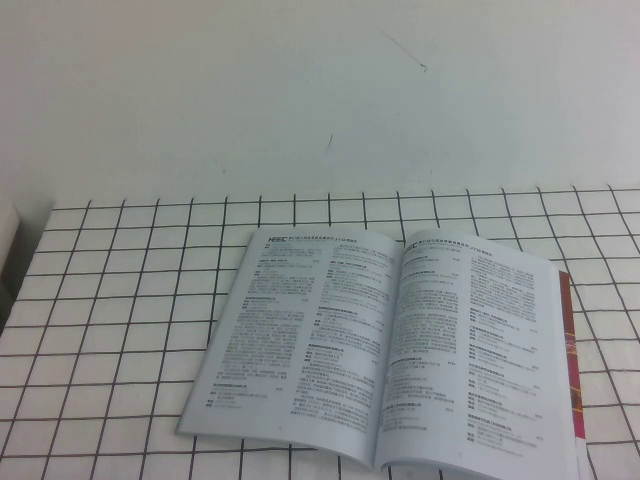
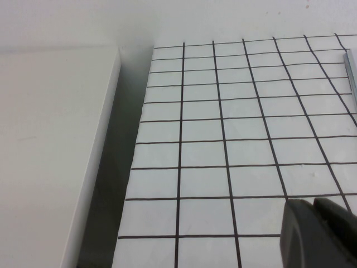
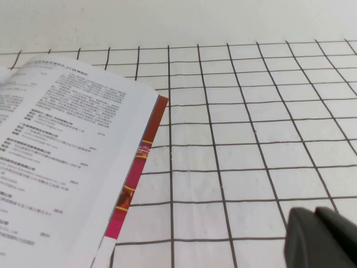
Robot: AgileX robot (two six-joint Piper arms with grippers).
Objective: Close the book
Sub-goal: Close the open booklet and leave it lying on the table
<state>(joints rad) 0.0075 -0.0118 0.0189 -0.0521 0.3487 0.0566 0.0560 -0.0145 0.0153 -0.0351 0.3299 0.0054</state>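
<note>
1 book (image 1: 400,350): laid open and flat, 2 printed pages facing up, in the lower centre to lower right of the high view. The spine fold is seen running down the middle. A red and pink cover edge (image 1: 567,350) is exposed along its right side.

1 cloth (image 1: 120,300): white, ruled with a black grid, spread under the book across the lower half of the frame. A white wall (image 1: 300,90) fills the upper half.

Left gripper (image 2: 321,234): shown only by its own wrist camera, held over bare cloth, near a white panel (image 2: 50,139). Grasp state cannot be told.

Right gripper (image 3: 323,237): shown only by its own wrist camera, held over bare cloth, apart from the book's cover edge. Grasp state cannot be told.
</note>
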